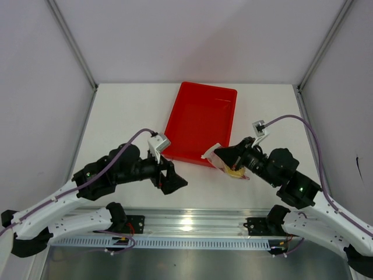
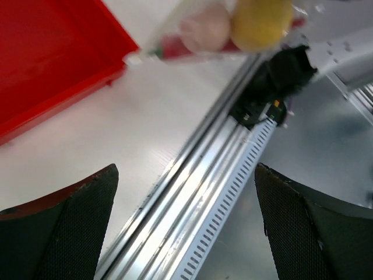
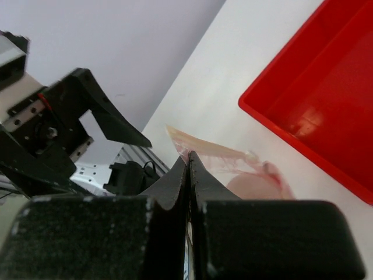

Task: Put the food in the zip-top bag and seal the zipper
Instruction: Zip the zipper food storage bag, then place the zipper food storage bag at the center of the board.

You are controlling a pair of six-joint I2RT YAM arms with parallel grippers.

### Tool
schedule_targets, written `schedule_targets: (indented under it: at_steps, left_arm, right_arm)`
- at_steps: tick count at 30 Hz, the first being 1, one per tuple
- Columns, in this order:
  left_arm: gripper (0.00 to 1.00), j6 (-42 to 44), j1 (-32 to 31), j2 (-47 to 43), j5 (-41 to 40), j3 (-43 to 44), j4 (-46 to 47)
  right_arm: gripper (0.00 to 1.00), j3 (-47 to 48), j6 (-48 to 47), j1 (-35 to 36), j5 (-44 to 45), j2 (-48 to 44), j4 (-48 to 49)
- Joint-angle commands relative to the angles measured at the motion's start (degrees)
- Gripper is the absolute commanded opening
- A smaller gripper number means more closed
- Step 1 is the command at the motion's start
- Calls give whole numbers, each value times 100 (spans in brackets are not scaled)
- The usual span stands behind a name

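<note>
My right gripper (image 1: 220, 156) is shut on one edge of the zip-top bag (image 1: 226, 165), holding it well above the table in front of the tray. In the right wrist view its jaws (image 3: 188, 156) pinch the bag's clear film (image 3: 233, 158), and the pale ball (image 3: 256, 188) shows inside. The left wrist view shows the food in the bag: yellow fruit (image 2: 261, 23), pinkish ball (image 2: 204, 28) and red chili (image 2: 175, 48). I cannot tell whether the zipper is closed. My left gripper (image 1: 178, 174) stands open and empty to the bag's left, apart from it.
The red tray (image 1: 186, 155) lies behind both grippers, its near rim close to the bag. The aluminium rail (image 1: 186, 224) with the arm bases runs along the table's near edge. Grey walls enclose the left, right and far sides.
</note>
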Motion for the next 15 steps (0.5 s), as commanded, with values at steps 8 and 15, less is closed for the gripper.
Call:
schedule_targets:
  at_steps: [8,15]
  left_arm:
    - [99,-281,10,-20,-1719,620,-36]
    - [100,-439,10,-63,-1209,146,158]
  right_arm:
    - [0,458,54,-555,1214,93,-904]
    - [0,379,-192,-1820,1373,357,-1098]
